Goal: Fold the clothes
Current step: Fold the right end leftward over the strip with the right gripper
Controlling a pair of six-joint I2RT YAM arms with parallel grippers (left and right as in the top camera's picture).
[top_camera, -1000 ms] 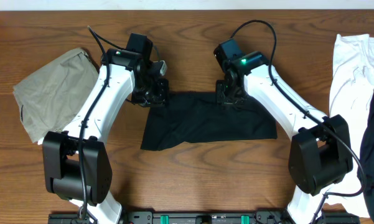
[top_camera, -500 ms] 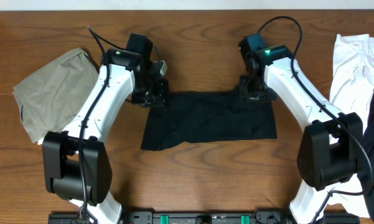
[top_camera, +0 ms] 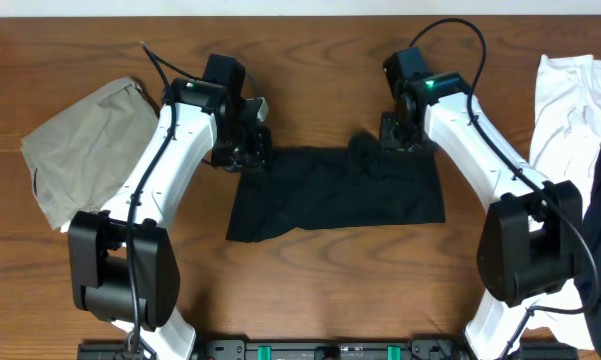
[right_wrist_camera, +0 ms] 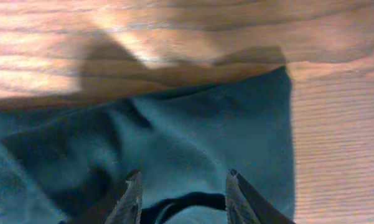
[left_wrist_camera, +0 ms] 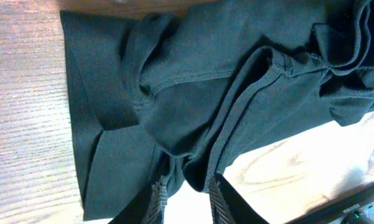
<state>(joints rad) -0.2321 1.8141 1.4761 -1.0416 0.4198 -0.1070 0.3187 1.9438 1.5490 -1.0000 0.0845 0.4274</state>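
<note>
The black shirt (top_camera: 330,200) lies between olive garment (top_camera: 85,150) and white garment (top_camera: 568,110).

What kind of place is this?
Likely a robot lab, though I can't be sure. A cabled left arm and right arm work at a wooden table on a black shirt, with an olive cloth and a white garment waiting beside.

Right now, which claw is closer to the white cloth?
The right claw. It hovers over the right end of the black shirt, the end toward the white cloth. The left claw hovers over the shirt's other end, farther away.
</note>
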